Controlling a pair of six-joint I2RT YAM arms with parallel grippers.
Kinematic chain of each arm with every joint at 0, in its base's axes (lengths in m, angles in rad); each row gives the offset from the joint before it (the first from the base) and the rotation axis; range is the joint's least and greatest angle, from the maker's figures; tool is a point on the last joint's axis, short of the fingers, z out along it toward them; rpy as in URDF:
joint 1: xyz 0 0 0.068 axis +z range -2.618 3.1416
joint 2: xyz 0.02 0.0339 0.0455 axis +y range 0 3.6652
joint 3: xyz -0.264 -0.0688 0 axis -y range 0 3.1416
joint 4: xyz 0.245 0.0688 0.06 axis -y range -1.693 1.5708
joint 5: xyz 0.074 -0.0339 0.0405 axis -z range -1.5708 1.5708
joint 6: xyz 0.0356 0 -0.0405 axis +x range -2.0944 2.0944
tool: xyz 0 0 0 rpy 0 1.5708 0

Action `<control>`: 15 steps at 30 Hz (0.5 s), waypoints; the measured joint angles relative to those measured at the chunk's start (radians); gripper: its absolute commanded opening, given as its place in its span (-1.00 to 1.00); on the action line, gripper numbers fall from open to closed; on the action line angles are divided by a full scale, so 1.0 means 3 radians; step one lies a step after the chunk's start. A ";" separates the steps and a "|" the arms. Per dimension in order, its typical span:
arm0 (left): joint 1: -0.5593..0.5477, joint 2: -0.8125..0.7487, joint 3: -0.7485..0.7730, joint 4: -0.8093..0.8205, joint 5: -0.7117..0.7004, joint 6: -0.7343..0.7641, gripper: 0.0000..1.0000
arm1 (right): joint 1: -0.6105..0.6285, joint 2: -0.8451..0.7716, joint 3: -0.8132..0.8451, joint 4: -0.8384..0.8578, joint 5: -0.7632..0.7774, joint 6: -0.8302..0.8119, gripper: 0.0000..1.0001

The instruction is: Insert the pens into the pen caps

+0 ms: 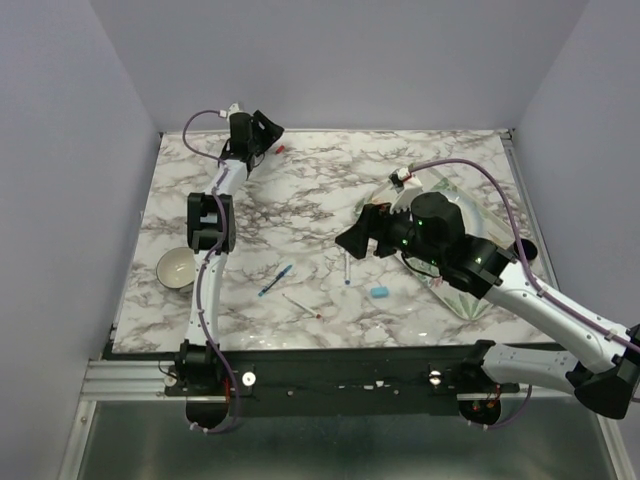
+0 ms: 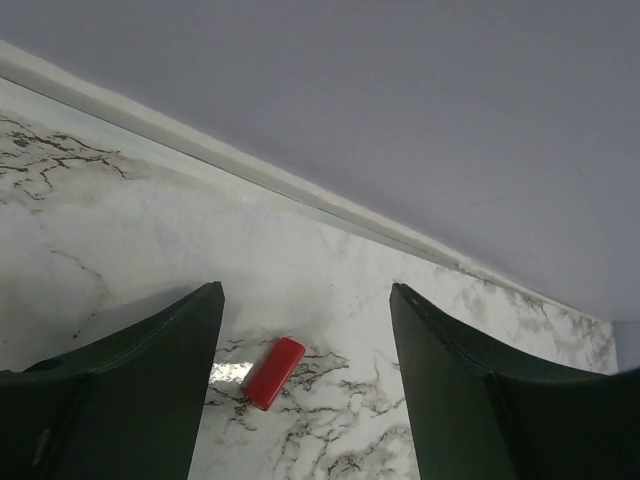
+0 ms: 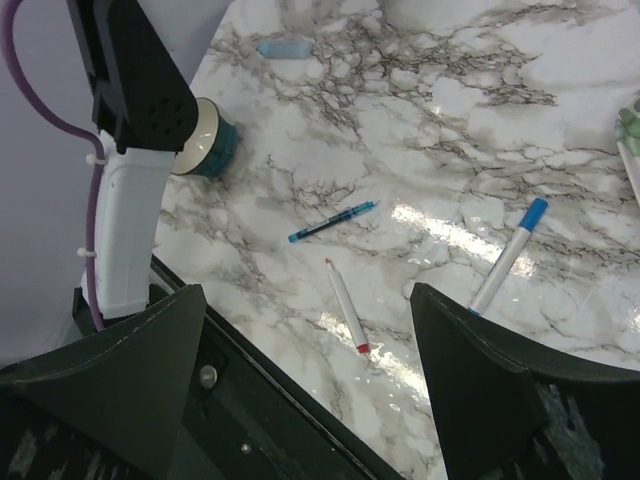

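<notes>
My left gripper [image 1: 268,130] is open at the table's far left. In the left wrist view its fingers straddle a red pen cap [image 2: 274,372] lying flat, nearer the left finger, untouched; the cap also shows in the top view [image 1: 279,149]. My right gripper [image 1: 352,240] is open and empty above mid-table. Below it lie a blue-barrelled pen [image 3: 332,221], a white pen with a red end [image 3: 346,305] and a white pen with a blue end [image 3: 508,255]. A light blue block [image 1: 379,292] lies right of the pens. A pale blue cap [image 3: 284,48] lies beyond the cup.
A dark round cup [image 1: 177,268] with a pale inside stands at the near left beside the left arm's upright link [image 3: 125,200]. A floral rectangular tray [image 1: 462,305] lies at the right under the right arm. The back wall is close behind the left gripper.
</notes>
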 measured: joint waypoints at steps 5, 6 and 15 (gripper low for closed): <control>0.0003 0.0163 0.0060 0.0247 0.0000 -0.0263 0.43 | 0.0000 -0.0008 0.0074 -0.0025 0.0000 -0.0032 0.81; 0.0003 0.0187 0.0071 0.0281 0.0005 -0.0322 0.43 | 0.0000 -0.0013 0.0075 -0.0028 0.0000 -0.0037 0.81; 0.0005 0.0304 0.0125 0.0486 0.0225 -0.0642 0.42 | 0.0000 -0.0108 0.0075 -0.0029 0.0003 -0.0074 0.81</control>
